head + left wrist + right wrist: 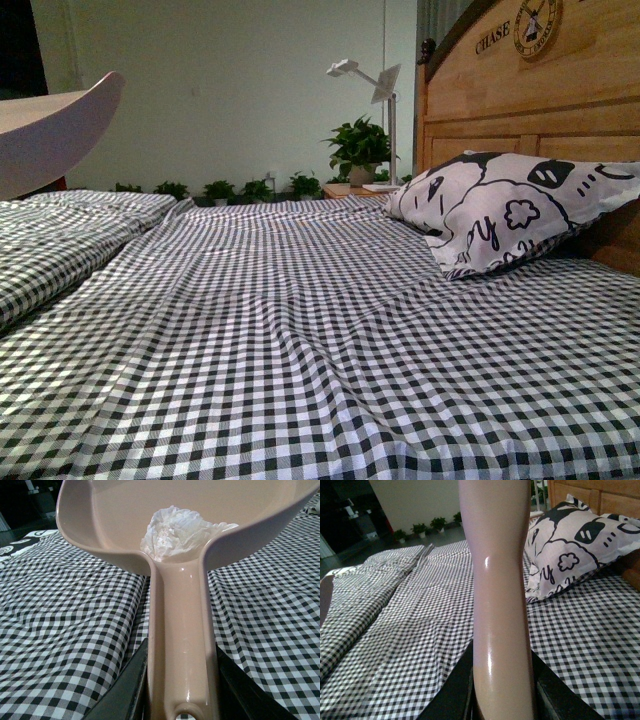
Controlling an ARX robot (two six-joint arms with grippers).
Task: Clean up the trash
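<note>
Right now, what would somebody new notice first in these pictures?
Probably the crumpled white paper wad sitting inside the pink dustpan, whose handle the left pincer holds above the checkered bedsheet. Next, the cartoon-print pillow leaning by the wooden headboard.

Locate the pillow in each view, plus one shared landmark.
Front: pillow lies at the right on the checked sheet, against the wooden headboard.
Left wrist: a sliver of black-and-white print shows at the upper right edge; probably the pillow, cannot confirm.
Right wrist: pillow sits upper right, behind the pink handle.
Shared landmark: the checked sheet, in all three.
</note>
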